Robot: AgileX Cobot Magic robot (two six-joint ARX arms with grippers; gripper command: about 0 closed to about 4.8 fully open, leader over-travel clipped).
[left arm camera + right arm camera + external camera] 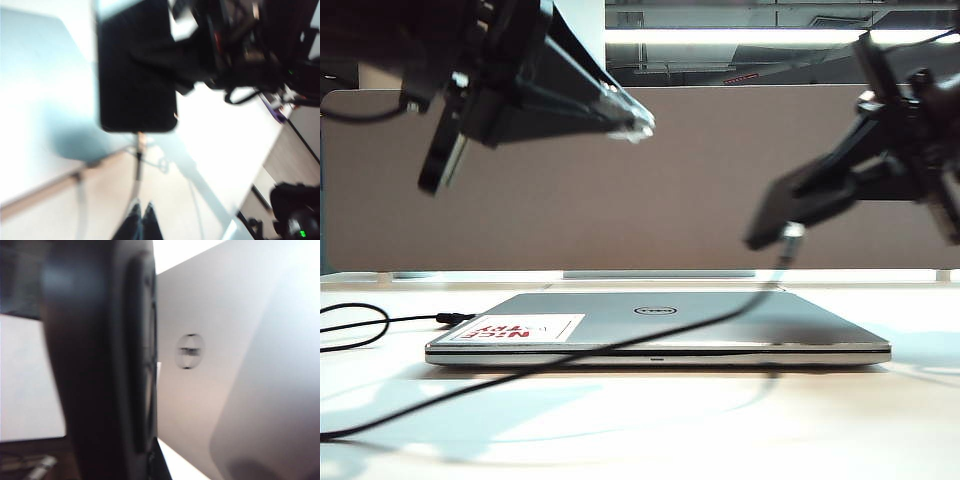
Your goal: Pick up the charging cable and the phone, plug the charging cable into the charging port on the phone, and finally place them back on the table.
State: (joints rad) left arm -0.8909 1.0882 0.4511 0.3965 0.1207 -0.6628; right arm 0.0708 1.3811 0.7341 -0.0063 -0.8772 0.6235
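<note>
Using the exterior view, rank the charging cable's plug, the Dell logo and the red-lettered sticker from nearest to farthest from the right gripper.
1. Plug, in the phone at the right gripper.
2. Dell logo, below on the lid's middle.
3. Red-lettered sticker, far left corner of the lid.

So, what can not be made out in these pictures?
- The charging port: too small, blurred on the phone, left wrist view.
- Left hand, upper left, exterior view: cut off by top edge.
- Right hand, upper right, gripping the phone: right wrist view shows mostly the dark phone, plug hidden.
</note>
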